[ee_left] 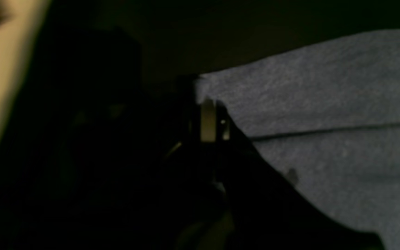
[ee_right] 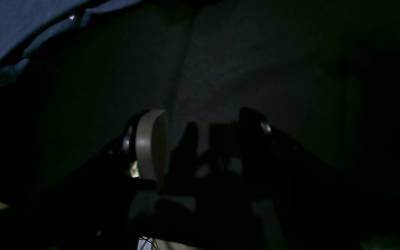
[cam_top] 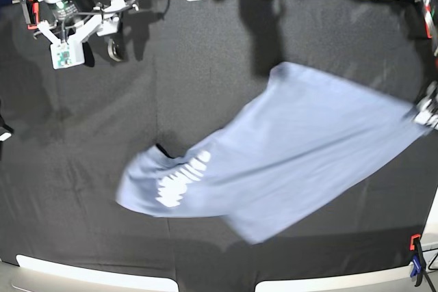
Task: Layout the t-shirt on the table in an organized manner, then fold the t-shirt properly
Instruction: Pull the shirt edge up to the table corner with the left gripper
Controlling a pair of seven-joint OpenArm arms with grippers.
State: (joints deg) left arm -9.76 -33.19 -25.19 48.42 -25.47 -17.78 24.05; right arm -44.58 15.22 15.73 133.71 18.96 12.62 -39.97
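Observation:
The blue-grey t-shirt (cam_top: 287, 155) lies across the middle and right of the black table (cam_top: 205, 66), with white lettering (cam_top: 181, 179) near its lower left end. It is stretched toward the right edge. There my left gripper (cam_top: 428, 111) is shut on its corner; the left wrist view shows the jaws (ee_left: 208, 104) pinching the cloth (ee_left: 325, 104). My right gripper (cam_top: 101, 49) hangs open and empty over the far left corner, away from the shirt. In the right wrist view its pads (ee_right: 151, 146) stand apart over black cloth, and a shirt edge (ee_right: 12, 34) shows at top left.
An orange and blue clamp (cam_top: 415, 264) sits at the near right corner, and another (cam_top: 428, 5) at the far right. A red clamp (cam_top: 31, 5) is beside my right arm. The white rim (cam_top: 89, 275) runs along the near edge. Cables and gear lie beyond the far edge.

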